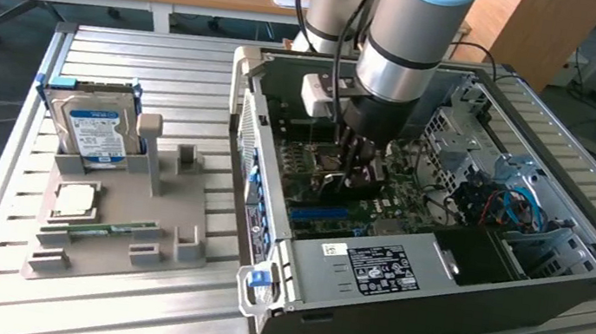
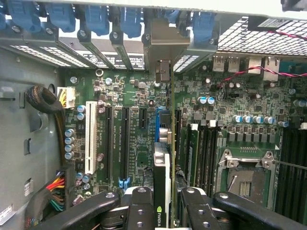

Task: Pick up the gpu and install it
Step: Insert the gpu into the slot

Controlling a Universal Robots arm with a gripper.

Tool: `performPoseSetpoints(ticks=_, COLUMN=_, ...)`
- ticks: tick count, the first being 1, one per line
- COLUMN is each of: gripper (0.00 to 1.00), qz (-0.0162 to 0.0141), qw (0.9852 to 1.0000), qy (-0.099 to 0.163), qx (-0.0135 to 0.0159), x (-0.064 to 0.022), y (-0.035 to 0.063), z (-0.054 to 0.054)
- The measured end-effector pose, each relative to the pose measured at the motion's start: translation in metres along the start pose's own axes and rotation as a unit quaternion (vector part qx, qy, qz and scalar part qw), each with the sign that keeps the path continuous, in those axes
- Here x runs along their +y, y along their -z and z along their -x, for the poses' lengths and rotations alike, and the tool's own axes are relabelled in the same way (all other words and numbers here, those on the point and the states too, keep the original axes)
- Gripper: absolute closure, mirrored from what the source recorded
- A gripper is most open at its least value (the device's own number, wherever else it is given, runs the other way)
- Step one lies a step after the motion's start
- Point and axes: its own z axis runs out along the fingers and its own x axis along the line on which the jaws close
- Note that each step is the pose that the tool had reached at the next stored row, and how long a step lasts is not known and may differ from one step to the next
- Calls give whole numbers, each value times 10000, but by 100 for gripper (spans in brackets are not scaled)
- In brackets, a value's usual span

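We see the end effector [image 2: 168,203] clamped on the gpu [image 2: 162,165], held edge-on inside the computer case [image 1: 405,318] over the motherboard [image 2: 139,96] slots; we judge it light, stiff, fragile; best gripped across its flat faces, clear of solder pins.

On the slatted metal table [image 1: 150,54], an open computer case [image 1: 429,321] is set at 3 o'clock, a grey holder [image 1: 170,202] at 9 o'clock.

gpu [image 2: 161,165] partly behind tool [image 2: 166,196]
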Motion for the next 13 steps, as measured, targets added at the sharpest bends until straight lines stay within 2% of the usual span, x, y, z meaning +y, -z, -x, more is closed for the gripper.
performPoseSetpoints(ticks=13, gripper=73, qz=0, qw=10000, qy=0, qx=0, x=34, y=-56, z=-1)
